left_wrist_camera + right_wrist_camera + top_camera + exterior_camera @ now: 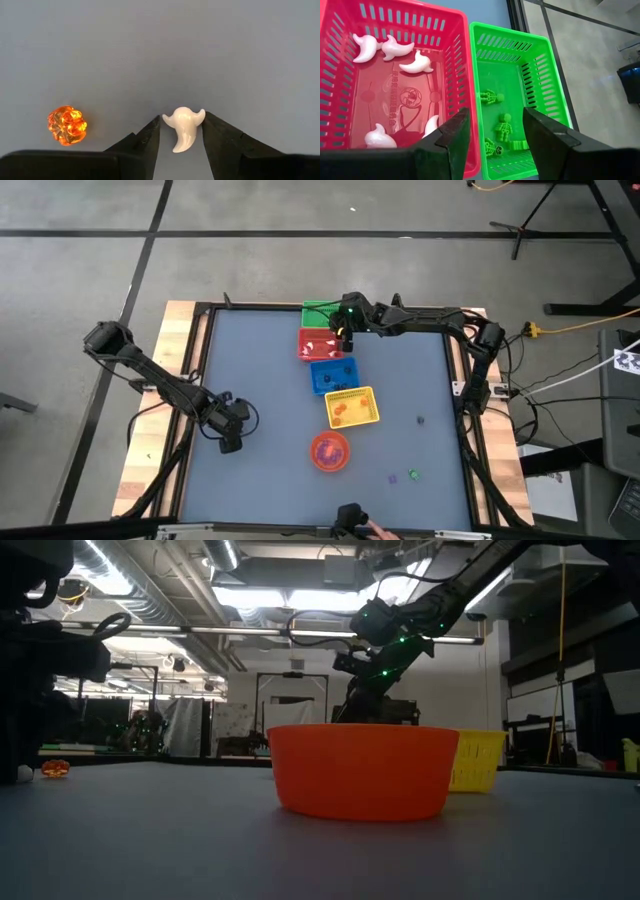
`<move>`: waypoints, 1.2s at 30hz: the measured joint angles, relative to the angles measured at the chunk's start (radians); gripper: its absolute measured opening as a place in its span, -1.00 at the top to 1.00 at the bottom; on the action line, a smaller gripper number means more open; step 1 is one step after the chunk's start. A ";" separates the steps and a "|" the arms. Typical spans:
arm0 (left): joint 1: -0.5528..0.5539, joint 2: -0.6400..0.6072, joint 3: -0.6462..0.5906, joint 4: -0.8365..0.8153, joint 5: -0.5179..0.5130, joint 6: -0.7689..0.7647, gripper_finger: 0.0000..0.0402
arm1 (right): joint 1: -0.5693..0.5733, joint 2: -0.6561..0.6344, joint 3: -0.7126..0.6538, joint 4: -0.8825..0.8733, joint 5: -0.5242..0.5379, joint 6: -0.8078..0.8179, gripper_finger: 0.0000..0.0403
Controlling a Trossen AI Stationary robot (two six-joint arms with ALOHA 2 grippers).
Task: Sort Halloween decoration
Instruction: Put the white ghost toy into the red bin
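Observation:
A small white ghost lies on the grey table between the fingers of my left gripper, which points steeply down at the table's left. An orange pumpkin trinket lies on the table beside it, untouched. My right gripper hangs open and empty over the far baskets, above the wall between the red basket with several white ghosts and the green basket with green skeletons. My left gripper is closing on the white ghost between its two fingertips, which are just reaching the ghost's two outstretched arms near its head. The fingers come from above, slanting down. The ghost lies flat on the table, its tail pointing back between the fingers.
A blue basket, a yellow basket and a round orange bowl run in a line toward the near edge. Loose trinkets lie at the near right: a dark one, a green one, a purple one.

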 joint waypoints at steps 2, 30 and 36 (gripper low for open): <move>0.000 0.000 0.000 -0.001 -0.001 0.000 0.42 | 0.000 0.000 0.000 0.000 0.000 0.000 0.10; 0.000 0.003 -0.005 0.119 -0.015 -0.001 0.60 | 0.000 0.000 0.000 0.000 0.000 0.000 0.10; 0.000 0.003 -0.005 0.215 -0.057 -0.001 0.60 | 0.000 0.000 0.000 0.000 0.000 0.000 0.10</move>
